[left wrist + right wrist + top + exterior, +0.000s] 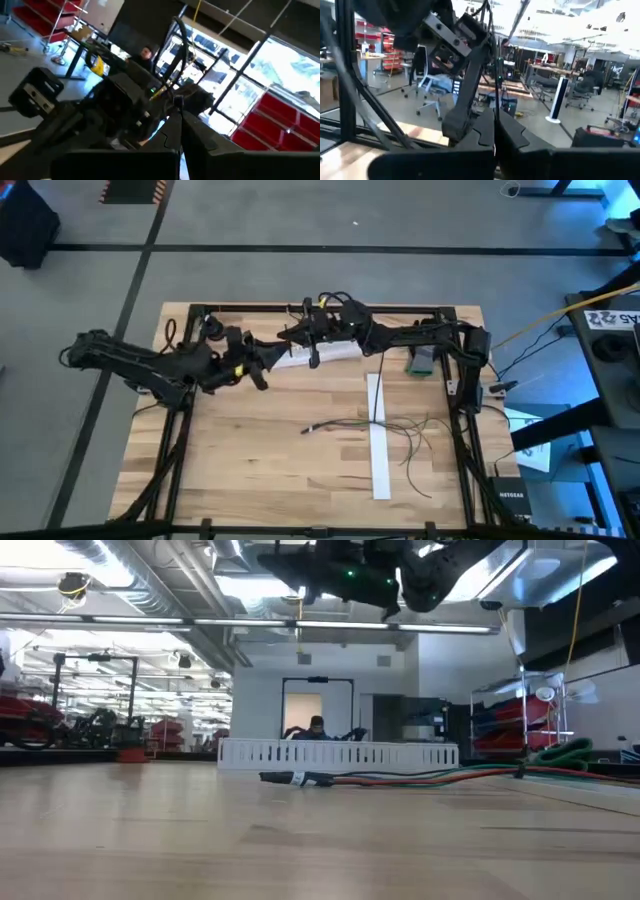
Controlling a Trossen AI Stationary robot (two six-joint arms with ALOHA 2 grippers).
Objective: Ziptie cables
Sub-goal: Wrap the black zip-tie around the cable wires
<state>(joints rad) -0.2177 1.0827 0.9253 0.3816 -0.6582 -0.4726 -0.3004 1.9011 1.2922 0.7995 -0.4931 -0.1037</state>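
Observation:
The cables (372,426) lie loose on the wooden table, right of the middle. Their bundled dark end (296,778) points toward the table's left and the thin wires (418,448) fan out toward the right. Both grippers hang high over the far middle of the table, well clear of the cables. My left gripper (263,372) is shut. My right gripper (311,348), close beside it, is shut on a thin black strip (496,85). The low view shows only the arms' dark undersides (350,575) at the top. My left gripper's fingers (150,150) are closed together; I cannot tell whether anything is between them. My right gripper pinches the thin black strip's end (495,131) between its two fingers. The strip runs straight out beyond the fingertips, lifted clear of the table.
A long white strip (379,442) lies on the table across the cables. A white slotted rail (322,352) and a green object (421,361) sit at the far side. A black frame (460,395) borders the table. A person (316,727) sits beyond the table.

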